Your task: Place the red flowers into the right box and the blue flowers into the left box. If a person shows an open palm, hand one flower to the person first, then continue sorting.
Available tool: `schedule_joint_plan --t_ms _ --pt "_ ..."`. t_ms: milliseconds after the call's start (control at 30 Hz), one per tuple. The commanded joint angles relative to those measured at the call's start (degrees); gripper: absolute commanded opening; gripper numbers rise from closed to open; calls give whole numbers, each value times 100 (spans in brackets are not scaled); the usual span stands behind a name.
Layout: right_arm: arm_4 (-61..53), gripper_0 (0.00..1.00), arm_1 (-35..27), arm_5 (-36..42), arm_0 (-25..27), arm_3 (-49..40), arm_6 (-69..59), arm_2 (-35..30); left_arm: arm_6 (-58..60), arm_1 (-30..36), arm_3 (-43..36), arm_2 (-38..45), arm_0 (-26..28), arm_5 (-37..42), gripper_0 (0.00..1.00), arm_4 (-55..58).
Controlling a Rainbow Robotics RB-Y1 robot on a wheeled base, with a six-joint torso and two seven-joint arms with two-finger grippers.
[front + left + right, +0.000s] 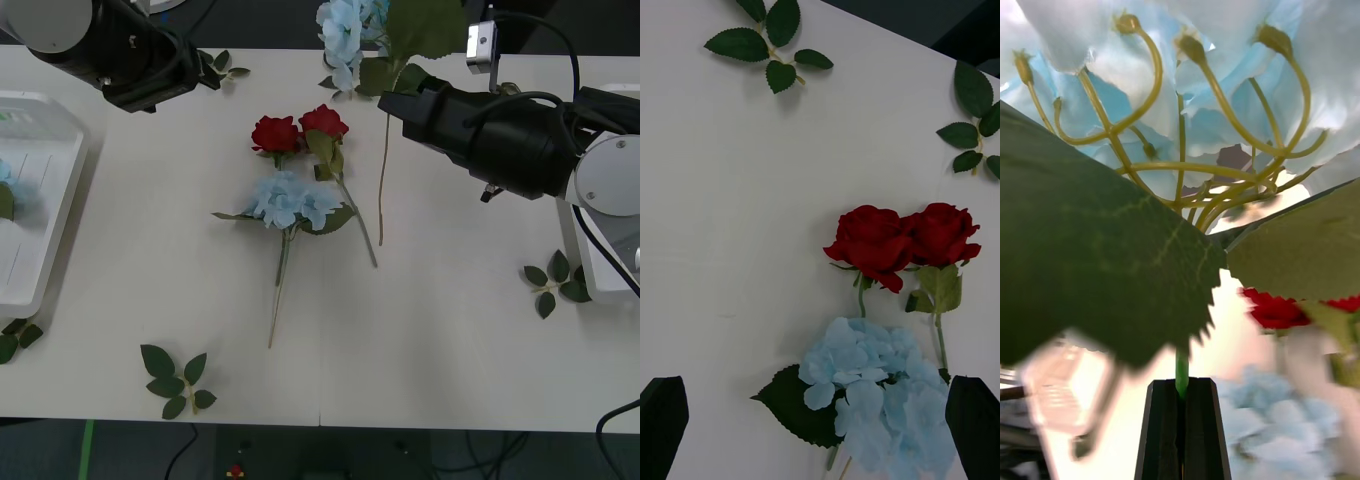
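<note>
Top centre-right above the table [450, 330], right gripper [1181, 420] pinched on held hydrangea [345, 30] by its thin, light, floppy stem; top left, left gripper [820, 427] wide open left of roses [298, 128], best gripped mid-stem.

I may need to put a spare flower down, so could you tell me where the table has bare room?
Widest bare patch: between the left box and the blue flower lying mid-table. Another: the near right, between the long stems and the leaf sprig. Crowded: mid-table, where two red flowers touch above that blue flower, and under the right pincer, shut on a lifted blue flower.
</note>
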Motion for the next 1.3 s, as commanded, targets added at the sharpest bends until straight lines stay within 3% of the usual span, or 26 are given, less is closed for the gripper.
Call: schedule_joint_plan --t_ms 33,500,800,1000,1300 --pt "-300 0 -111 -44 191 -734 218 -185 31 -262 28 -446 -372 -117 100 -588" --pt "-1539 0 152 -53 481 -1341 2539 -246 162 -367 46 -534 -372 -293 100 -693" --pt "-898 0 161 -704 401 -1323 3338 -782 189 -367 46 -534 -372 -310 100 -684" --pt "-212 0 188 -1117 59 -1068 3321 -958 189 -359 55 -525 -372 -319 100 -684" --pt "860 0 434 -1231 -803 -13 3374 -1152 189 -359 55 -525 -372 -319 100 -667"
